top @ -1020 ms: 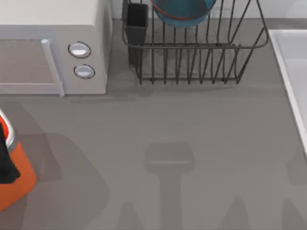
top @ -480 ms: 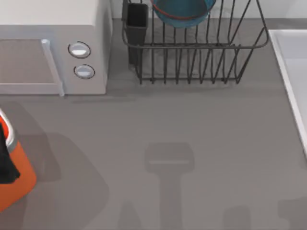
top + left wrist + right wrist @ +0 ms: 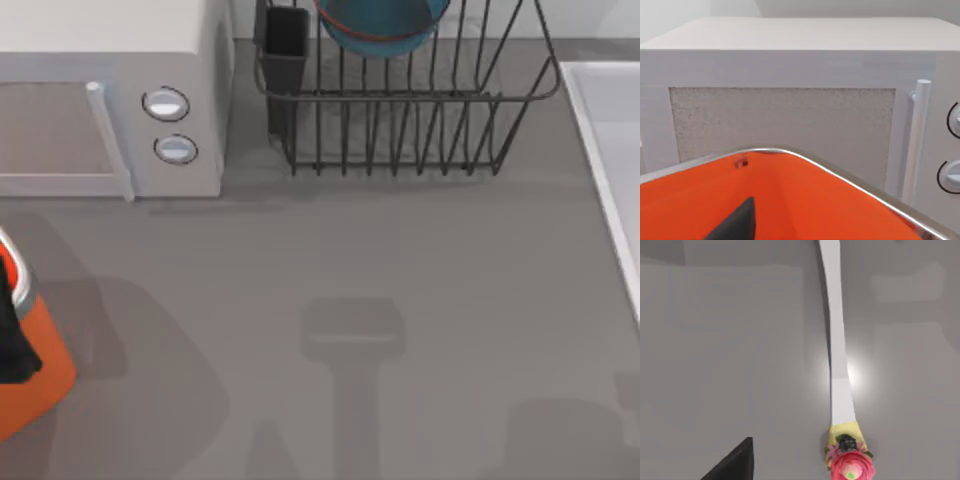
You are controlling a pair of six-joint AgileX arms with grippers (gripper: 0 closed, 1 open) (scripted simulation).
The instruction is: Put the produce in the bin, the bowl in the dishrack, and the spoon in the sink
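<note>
Bowl point(image 3: 380, 25) racked — spoon point(image 3: 840, 375) next; centre right gripper over handle, you. Finger opening: cannot tell.

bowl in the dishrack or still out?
In. The top view shows the bowl sitting inside the dishrack, its wire bars crossing in front of it.

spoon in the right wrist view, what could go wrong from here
1. The spoon lies flat on a grey surface and its white handle is thin. The right gripper, off to one side of it, could scrape the surface or slip off.
2. The left gripper hangs at the bin opening and might catch the metal rim when lifting away.
</note>
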